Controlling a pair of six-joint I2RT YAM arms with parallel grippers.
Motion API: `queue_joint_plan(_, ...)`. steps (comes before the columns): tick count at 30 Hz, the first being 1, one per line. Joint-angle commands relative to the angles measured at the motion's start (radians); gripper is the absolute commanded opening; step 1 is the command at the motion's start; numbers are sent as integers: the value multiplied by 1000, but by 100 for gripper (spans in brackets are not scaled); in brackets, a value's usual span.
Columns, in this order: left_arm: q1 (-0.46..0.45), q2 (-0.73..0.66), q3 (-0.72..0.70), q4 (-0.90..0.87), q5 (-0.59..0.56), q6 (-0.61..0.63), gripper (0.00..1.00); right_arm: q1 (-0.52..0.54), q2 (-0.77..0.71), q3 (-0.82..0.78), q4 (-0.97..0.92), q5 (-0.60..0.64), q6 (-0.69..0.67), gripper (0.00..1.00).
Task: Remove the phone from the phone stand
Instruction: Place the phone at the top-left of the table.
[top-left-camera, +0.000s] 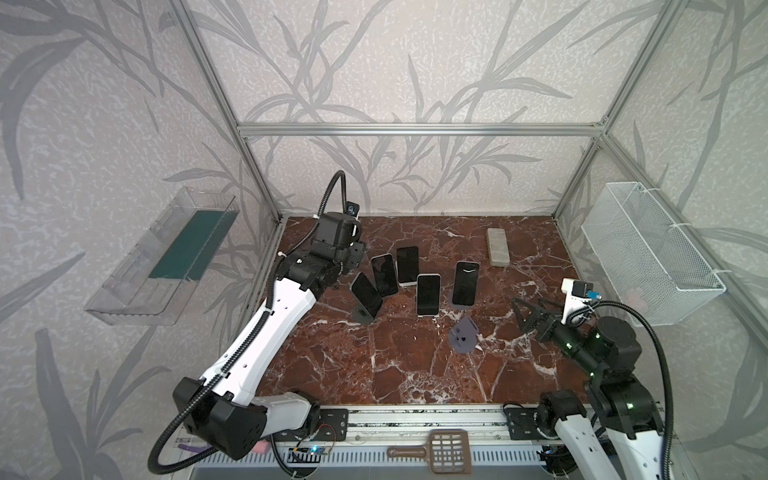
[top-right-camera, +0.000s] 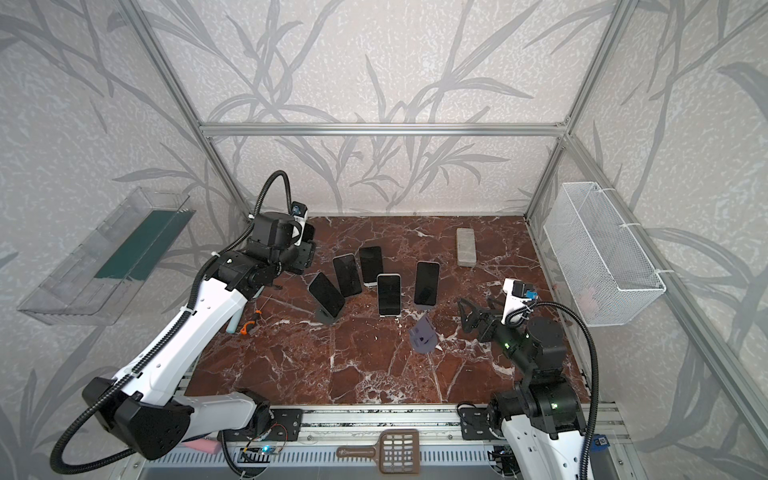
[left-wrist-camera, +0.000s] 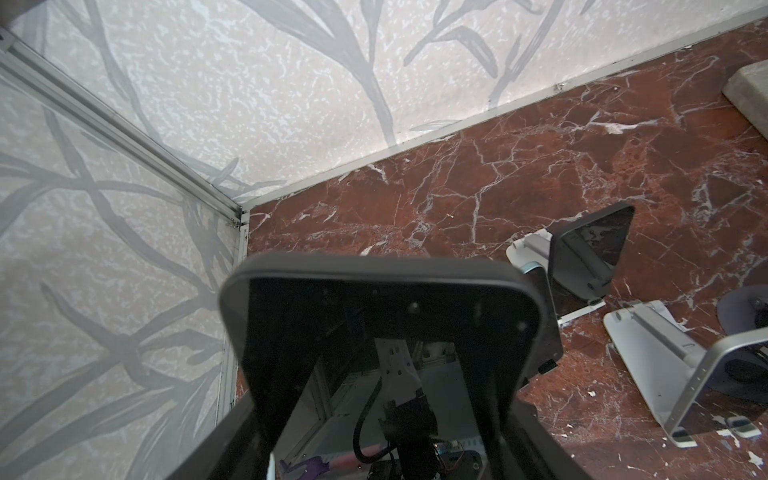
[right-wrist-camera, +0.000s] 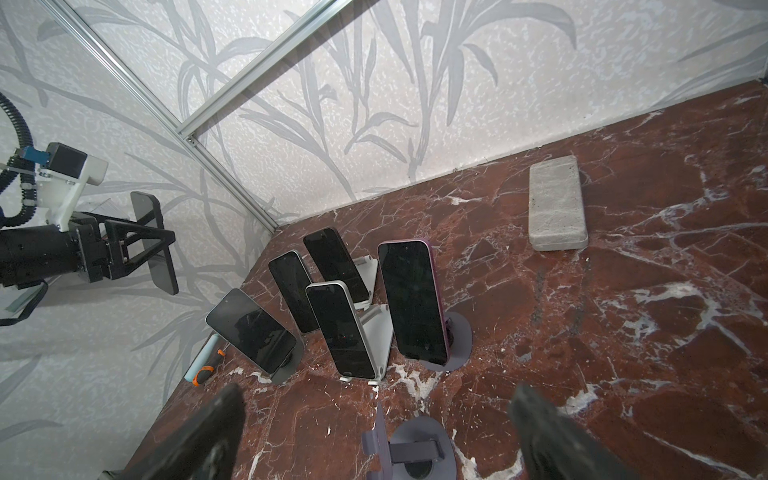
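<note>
Black glossy slab phone (left-wrist-camera: 386, 324), upright, gripped by left tool (right-wrist-camera: 162, 249), well left of empty purple stand (right-wrist-camera: 415, 449); right tool (right-wrist-camera: 376, 392) released.

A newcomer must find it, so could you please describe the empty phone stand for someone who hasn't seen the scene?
Start at the red marble table, where five phones lean in a cluster toward the back. In front of them, on the robot's right, stands the purplish phone stand with a round base. Unlike the stands behind it, it holds no phone.
</note>
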Motion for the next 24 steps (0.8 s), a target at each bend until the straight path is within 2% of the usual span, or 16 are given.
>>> queue_joint_plan(1, 48, 34, 41, 30, 50, 29, 60, 2, 4, -13, 46, -24, 8, 99)
queue_joint_plan(14, 208, 177, 89, 106, 114, 106, 60, 1, 15, -33, 85, -41, 14, 99)
queue_joint_plan(17, 241, 209, 70, 132, 121, 61, 60, 2, 17, -44, 99, -41, 18, 99)
queue_joint_plan(24, 277, 285, 14, 177, 156, 46, 60, 2, 35, -43, 110, -44, 8, 98)
